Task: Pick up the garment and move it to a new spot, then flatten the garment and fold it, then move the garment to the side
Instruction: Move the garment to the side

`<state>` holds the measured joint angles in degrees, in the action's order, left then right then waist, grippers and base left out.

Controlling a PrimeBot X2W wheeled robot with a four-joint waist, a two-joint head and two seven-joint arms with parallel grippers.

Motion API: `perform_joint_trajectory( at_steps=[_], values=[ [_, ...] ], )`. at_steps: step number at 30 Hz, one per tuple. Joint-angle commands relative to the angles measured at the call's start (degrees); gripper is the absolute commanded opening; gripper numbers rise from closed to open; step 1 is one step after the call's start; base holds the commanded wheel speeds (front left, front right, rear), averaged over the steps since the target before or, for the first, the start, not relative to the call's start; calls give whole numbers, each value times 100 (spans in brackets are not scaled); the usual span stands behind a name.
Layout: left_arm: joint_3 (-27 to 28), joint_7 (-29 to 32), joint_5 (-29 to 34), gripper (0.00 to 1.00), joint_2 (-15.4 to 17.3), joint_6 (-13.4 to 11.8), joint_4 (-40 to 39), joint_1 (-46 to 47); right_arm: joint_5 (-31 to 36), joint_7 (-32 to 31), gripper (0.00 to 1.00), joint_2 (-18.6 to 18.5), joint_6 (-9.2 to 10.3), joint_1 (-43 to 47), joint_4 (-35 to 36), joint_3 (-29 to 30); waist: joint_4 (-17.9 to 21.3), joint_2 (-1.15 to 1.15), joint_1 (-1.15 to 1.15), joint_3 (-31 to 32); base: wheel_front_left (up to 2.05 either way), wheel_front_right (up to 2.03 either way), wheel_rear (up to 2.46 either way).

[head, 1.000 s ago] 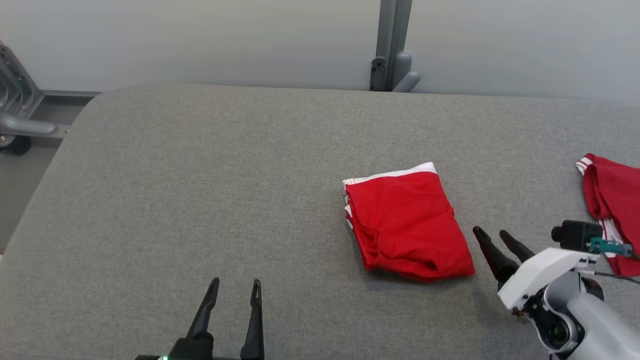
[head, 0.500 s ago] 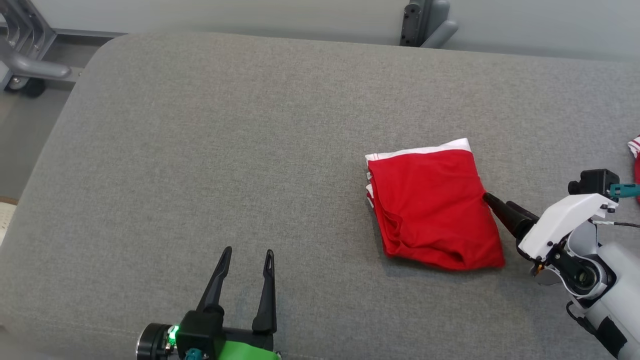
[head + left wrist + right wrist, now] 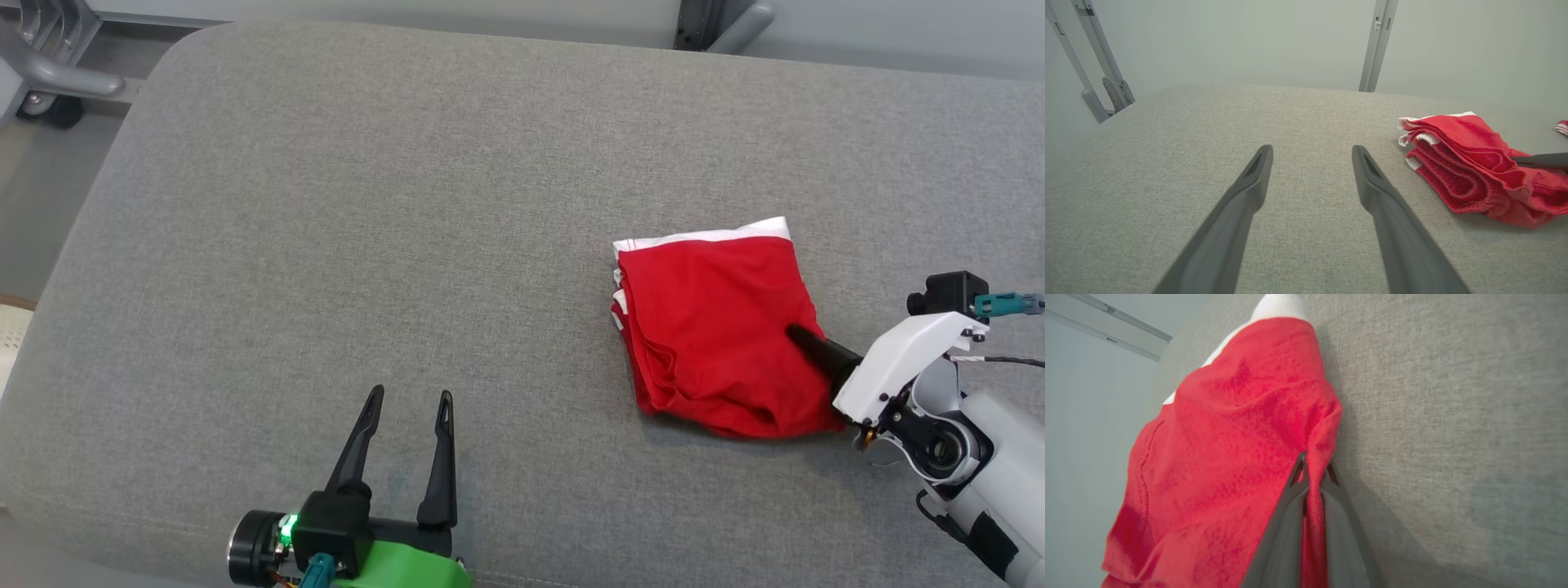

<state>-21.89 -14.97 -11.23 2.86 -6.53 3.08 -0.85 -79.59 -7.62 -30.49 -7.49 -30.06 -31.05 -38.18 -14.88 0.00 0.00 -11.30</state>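
The folded red garment point(image 3: 718, 335) lies on the grey counter point(image 3: 326, 245), toward 3 o'clock from the counter's middle in the head view. Its white band runs along the 12 o'clock edge and its stacked layers show on the 9 o'clock side. The right claw point(image 3: 804, 339) comes in from the garment's 4 o'clock corner and is clamped tight on a ridge of red cloth near the 3 o'clock edge; the right wrist view shows that cloth pinched between the two fingertips. The left claw point(image 3: 411, 394) stands spread wide and empty at about 8 o'clock of the garment, well apart from it. The fabric looks like a light, soft knit, limp rather than slippery. I judge that a pinch on one edge may catch only the upper layers and let the fold sag open when lifted. A hold through all the layers, or a second grip at the 9 o'clock side, would carry it more squarely.
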Motion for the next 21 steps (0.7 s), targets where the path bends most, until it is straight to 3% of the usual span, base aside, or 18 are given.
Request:
perform_joint_trajectory(
  at_steps=[1,9,21],
  values=[
    [15,-19,-12,100,8,-3,-8,63,16,52,0,-60,1,-72,14,-2,36,0,0,6,0,0,0],
    [55,-19,94,100,8,53,-42,141,171,513,0,-440,1,-260,230,-298,524,0,0,-107,0,0,0],
    [244,-19,411,100,9,239,-57,473,433,1045,0,-1111,1,-776,424,-752,1758,0,0,-580,0,0,0]
  ],
)
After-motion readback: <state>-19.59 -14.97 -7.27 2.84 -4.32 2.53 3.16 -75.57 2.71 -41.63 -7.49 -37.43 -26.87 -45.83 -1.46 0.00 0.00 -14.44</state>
